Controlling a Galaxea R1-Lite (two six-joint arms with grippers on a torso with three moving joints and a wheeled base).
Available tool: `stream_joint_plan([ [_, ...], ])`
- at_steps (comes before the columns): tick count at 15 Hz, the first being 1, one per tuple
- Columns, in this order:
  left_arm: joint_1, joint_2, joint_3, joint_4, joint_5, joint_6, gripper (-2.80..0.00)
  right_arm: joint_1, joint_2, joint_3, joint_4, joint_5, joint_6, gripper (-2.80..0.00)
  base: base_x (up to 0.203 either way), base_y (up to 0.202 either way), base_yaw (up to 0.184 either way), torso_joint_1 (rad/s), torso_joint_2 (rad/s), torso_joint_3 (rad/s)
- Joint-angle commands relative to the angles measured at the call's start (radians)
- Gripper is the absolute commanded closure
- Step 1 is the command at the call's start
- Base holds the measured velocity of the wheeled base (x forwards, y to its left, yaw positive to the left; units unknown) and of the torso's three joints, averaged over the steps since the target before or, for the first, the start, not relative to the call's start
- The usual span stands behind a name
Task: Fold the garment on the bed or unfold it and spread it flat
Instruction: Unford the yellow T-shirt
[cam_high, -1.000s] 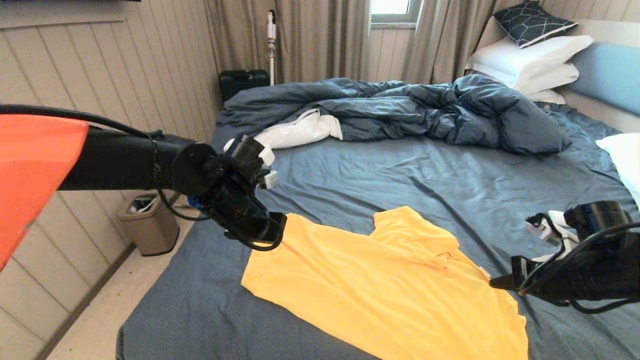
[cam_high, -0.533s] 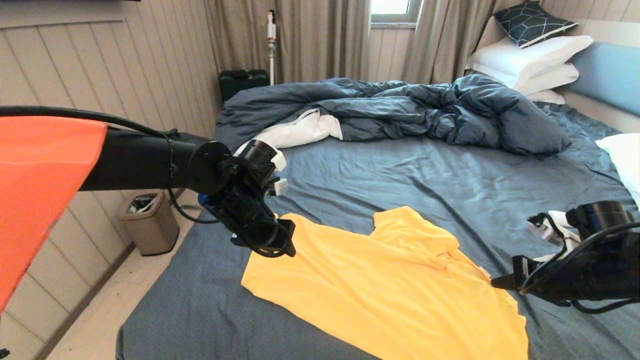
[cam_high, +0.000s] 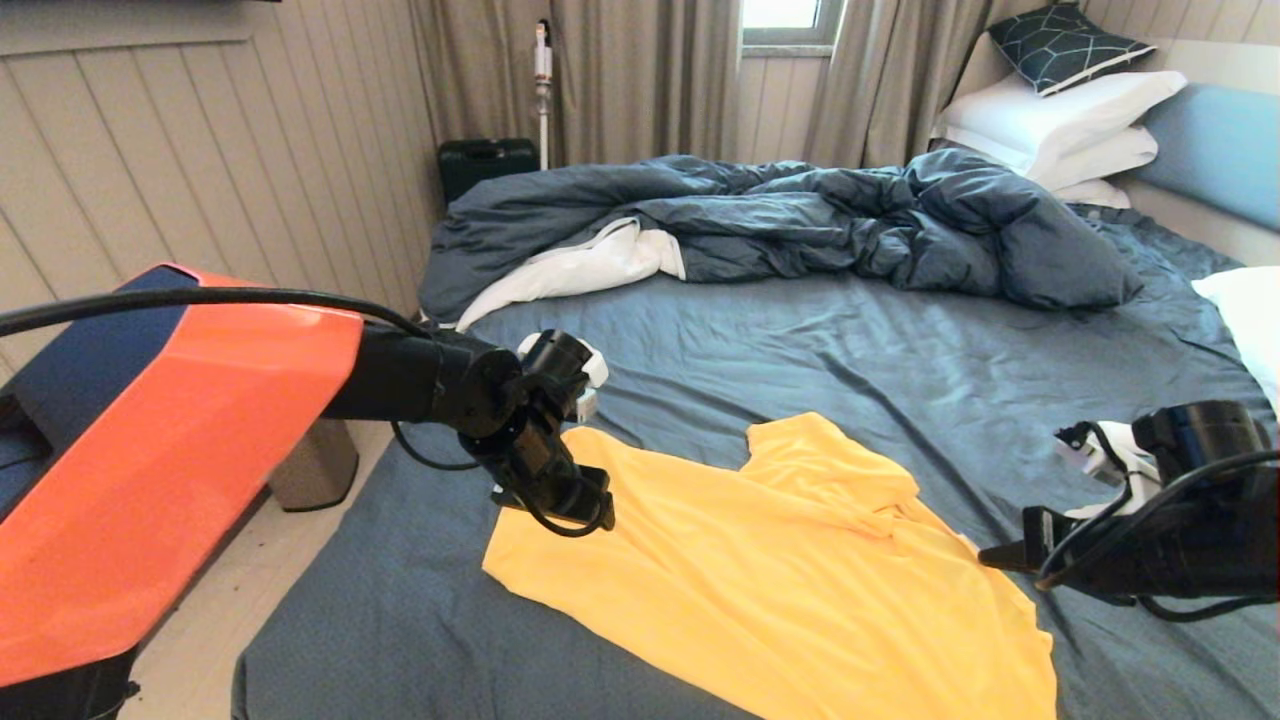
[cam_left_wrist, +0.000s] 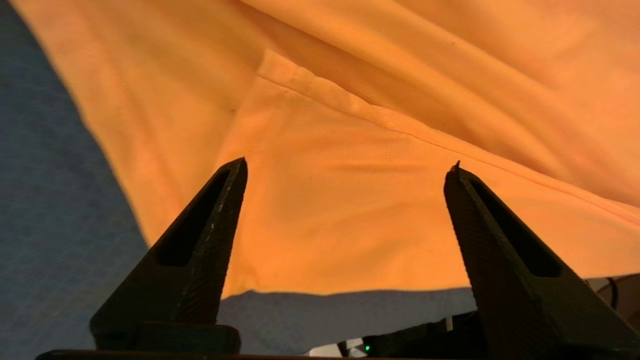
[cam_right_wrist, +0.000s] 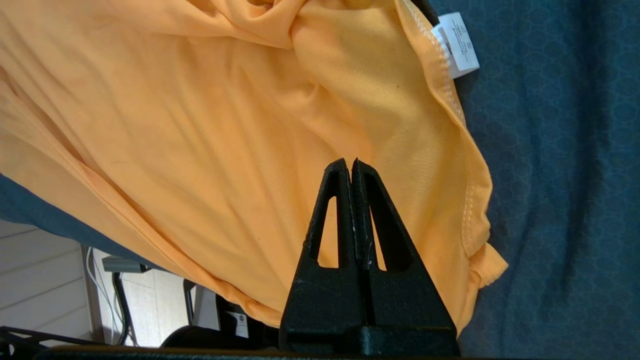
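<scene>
Yellow T-shirt (cam_high: 780, 580) spread loosely over the near part of the bed (cam_high: 800, 350), lying on the blue-grey sheet, one corner folded over and bunched near its middle. White care label (cam_right_wrist: 457, 45) poking out at one hem, seen from the right wrist.

Left arm reaching in from the left side, forearm roughly level, wrist bent so the left pincer (cam_high: 560, 505) points down at the shirt's left corner. Fingers (cam_left_wrist: 210, 230) spread wide apart with nothing between them, just yellow fabric and a seam below, not touching as far as can be told.

Right arm low on the right, stretched nearly level toward the shirt's right edge. Right pincer (cam_right_wrist: 351, 167) closed tight, fingertips pressed together, down at the fabric near the hem, most likely pinching it.

Further back: rumpled dark blue duvet (cam_high: 800, 220) heaped across the far half. White pillows (cam_high: 1060, 120) stacked at the headboard (cam_high: 1215, 150), patterned cushion (cam_high: 1065, 42) on top.
</scene>
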Motion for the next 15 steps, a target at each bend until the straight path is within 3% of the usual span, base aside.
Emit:
stream_joint_plan([
  [1, 0.005, 0.041, -0.006, -0.001, 0.001, -0.002, -2.8, 0.001, 0.002, 0.002, -0.001, 0.003, 0.0, 0.0, 0.0, 0.0, 0.0, 0.0, 0.0, 0.0],
  [6, 0.008, 0.091, -0.043, -0.009, 0.002, -0.003, -2.8, 0.002, 0.017, 0.0, -0.004, 0.001, 0.0, 0.0, 0.0, 0.0, 0.0, 0.0, 0.0, 0.0],
  [7, 0.01, 0.095, -0.046, -0.009, 0.002, -0.003, 0.0, 0.002, 0.019, 0.0, -0.004, 0.001, 0.0, 0.0, 0.0, 0.0, 0.0, 0.0, 0.0, 0.0],
  [15, 0.016, 0.091, -0.028, -0.006, -0.001, -0.009, 0.0, 0.002, 0.02, 0.0, -0.004, 0.001, 0.0, 0.0, 0.0, 0.0, 0.0, 0.0, 0.0, 0.0],
])
